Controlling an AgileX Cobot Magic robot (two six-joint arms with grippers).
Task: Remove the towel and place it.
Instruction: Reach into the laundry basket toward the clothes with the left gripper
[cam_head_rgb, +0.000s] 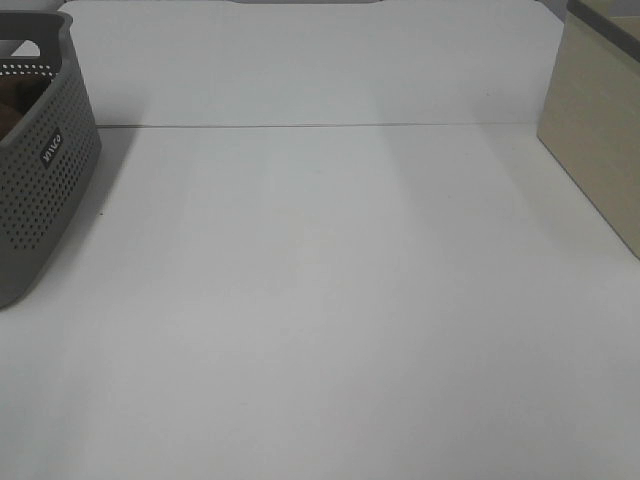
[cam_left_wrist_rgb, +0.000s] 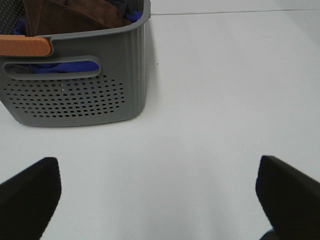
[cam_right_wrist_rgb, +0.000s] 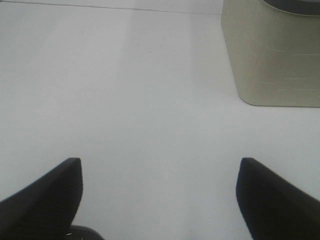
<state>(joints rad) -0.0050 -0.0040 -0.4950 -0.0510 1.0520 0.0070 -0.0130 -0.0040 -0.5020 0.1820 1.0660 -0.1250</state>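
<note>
The dark reddish-brown towel (cam_left_wrist_rgb: 75, 15) lies inside the grey perforated basket (cam_left_wrist_rgb: 75, 95), on top of blue cloth (cam_left_wrist_rgb: 65, 66). In the exterior high view the basket (cam_head_rgb: 40, 190) stands at the far left edge, with a sliver of brown towel (cam_head_rgb: 15, 105) showing inside. My left gripper (cam_left_wrist_rgb: 160, 195) is open and empty, over the white table a short way in front of the basket. My right gripper (cam_right_wrist_rgb: 160, 195) is open and empty over bare table, near the beige box. Neither gripper shows in the exterior high view.
A beige box (cam_head_rgb: 600, 120) stands at the right edge of the table; it also shows in the right wrist view (cam_right_wrist_rgb: 270, 55). An orange handle piece (cam_left_wrist_rgb: 25, 46) lies on the basket rim. The white table (cam_head_rgb: 320, 300) spans between basket and box.
</note>
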